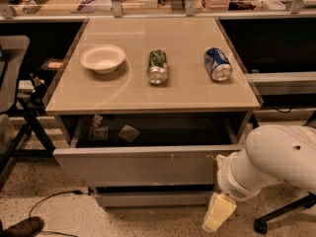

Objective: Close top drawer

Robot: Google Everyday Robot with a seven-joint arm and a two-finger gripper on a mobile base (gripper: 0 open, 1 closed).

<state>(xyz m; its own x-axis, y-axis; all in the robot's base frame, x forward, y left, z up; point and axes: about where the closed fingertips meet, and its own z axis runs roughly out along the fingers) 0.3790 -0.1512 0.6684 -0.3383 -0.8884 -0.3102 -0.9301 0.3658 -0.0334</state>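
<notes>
A bowl (102, 58), a green can (157, 67) and a blue can (217, 64) are laid out on the table (187, 33), under which the top drawer (143, 166) is pulled out nearward. The gripper (219, 214) is held low by the drawer's right end; it is wide open.

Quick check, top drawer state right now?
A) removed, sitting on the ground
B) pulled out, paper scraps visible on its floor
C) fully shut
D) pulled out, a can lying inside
B: the top drawer stands out from under the table, with paper scraps showing on its floor. The gripper hangs low by the right end of the drawer front.
</notes>
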